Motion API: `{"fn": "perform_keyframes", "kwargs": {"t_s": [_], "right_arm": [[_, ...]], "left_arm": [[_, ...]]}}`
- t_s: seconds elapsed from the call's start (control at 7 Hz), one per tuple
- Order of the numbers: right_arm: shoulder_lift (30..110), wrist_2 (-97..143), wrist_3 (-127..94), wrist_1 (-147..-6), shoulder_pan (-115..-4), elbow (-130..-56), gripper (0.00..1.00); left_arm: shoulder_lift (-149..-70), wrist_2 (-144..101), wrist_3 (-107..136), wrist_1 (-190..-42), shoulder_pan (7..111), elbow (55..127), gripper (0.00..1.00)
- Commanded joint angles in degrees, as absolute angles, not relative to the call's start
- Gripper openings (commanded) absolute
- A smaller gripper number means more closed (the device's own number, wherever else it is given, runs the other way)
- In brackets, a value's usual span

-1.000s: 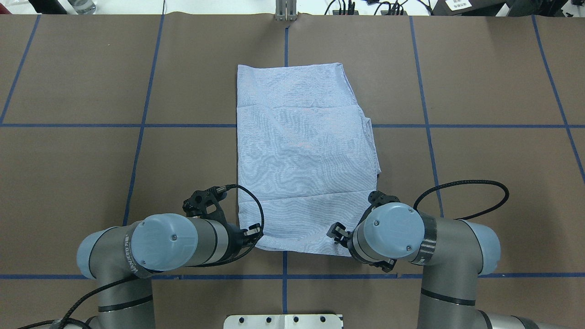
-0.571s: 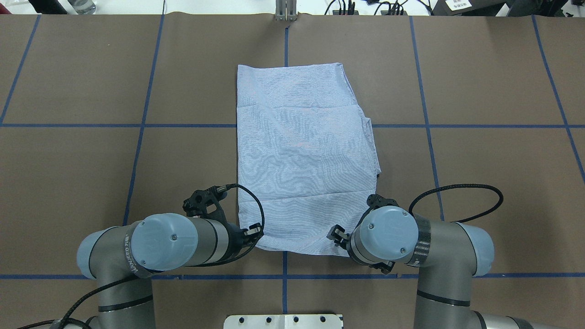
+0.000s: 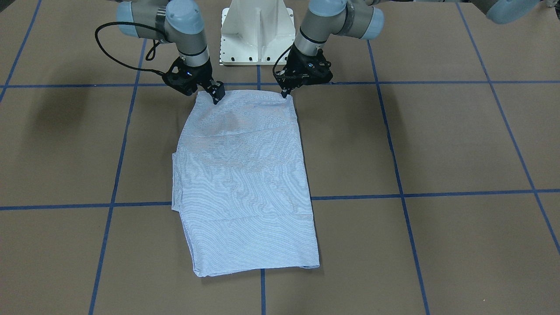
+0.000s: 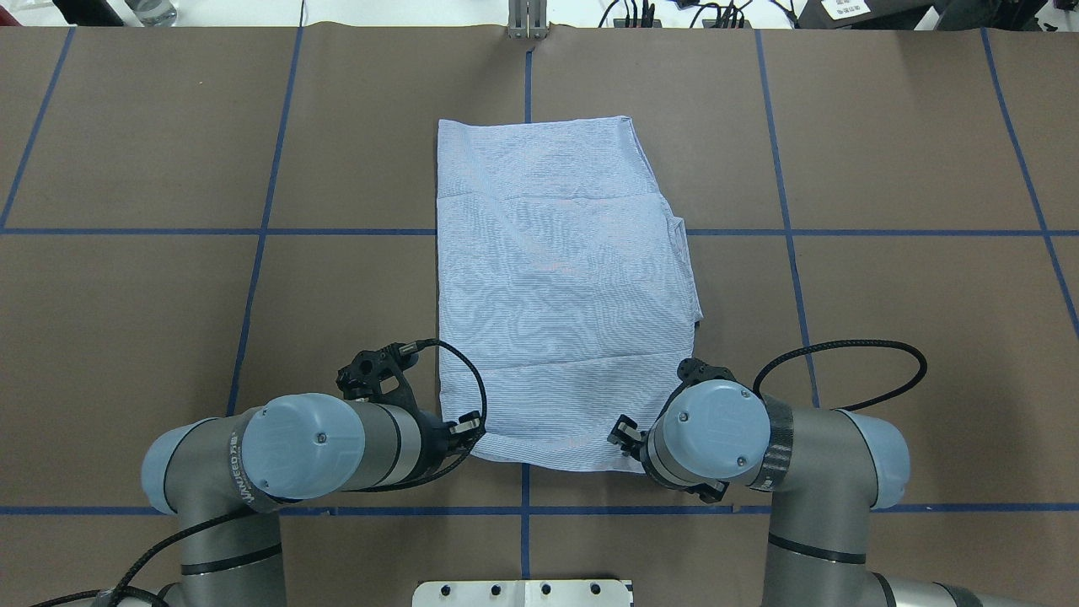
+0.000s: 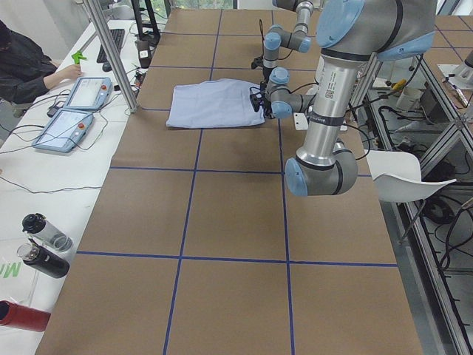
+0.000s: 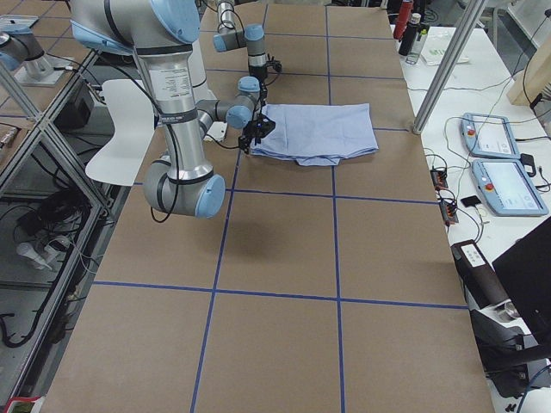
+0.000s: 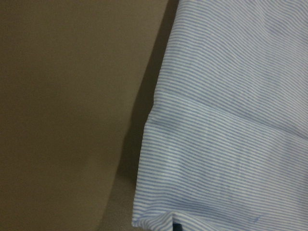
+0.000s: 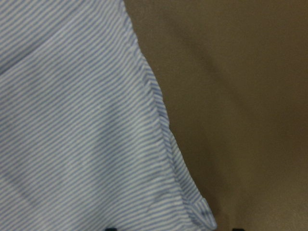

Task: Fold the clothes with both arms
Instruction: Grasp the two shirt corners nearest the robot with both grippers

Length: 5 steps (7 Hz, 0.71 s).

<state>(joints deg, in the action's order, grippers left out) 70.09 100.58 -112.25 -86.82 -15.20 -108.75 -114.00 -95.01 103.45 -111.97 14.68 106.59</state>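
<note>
Overhead exterior: shirt [image 4: 556, 287] flat on the brown table [image 4: 169, 295], folded into one long panel, with a small flap poking from a long side. Just short of the shirt's near edge, the white base [image 4: 523, 592]; beyond its far edge, a metal bracket [image 4: 527, 21] and some plugs. Well off past that far edge, seen from the left end: two tablets [image 5: 74, 111], a person's dark sleeve [image 5: 22, 66] and a slanted metal post [image 5: 111, 55]. Far along the table from the shirt, three bottles [image 5: 37, 251], contents not to be made out. Hiding much of each gripper from above, the blue caps of the left arm [image 4: 295, 447] and right arm [image 4: 725, 426]. At the shirt's near left corner, left gripper [image 4: 472, 428], seemingly pinched tight on the hem. At the near right corner, right gripper [image 4: 622, 432], spread apart, dark fingertips [image 8: 111, 229] either side of the corner, gripping nothing.
</note>
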Motion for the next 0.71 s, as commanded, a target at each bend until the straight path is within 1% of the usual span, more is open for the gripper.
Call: {"fn": "perform_keyframes", "kwargs": {"t_s": [0.0, 0.14, 0.29, 0.57], "right_arm": [[69.96, 100.63, -111.89, -86.84, -15.82, -108.98, 0.23], [69.96, 100.9, -111.8, -86.84, -16.43, -109.25, 0.07], [69.79, 100.64, -111.8, -86.84, -16.78, -109.6, 0.0], [69.79, 99.94, -112.15, -87.01, -17.05, -109.69, 0.0]], "left_arm": [[-113.99, -95.01, 103.45, -111.97, 14.76, 106.52, 0.0], [-113.99, -95.01, 103.36, -111.97, 15.11, 106.52, 0.0], [-113.99, -95.01, 103.36, -111.97, 15.29, 106.44, 0.0], [-114.08, -95.01, 103.36, -111.97, 15.29, 106.44, 0.0]]}}
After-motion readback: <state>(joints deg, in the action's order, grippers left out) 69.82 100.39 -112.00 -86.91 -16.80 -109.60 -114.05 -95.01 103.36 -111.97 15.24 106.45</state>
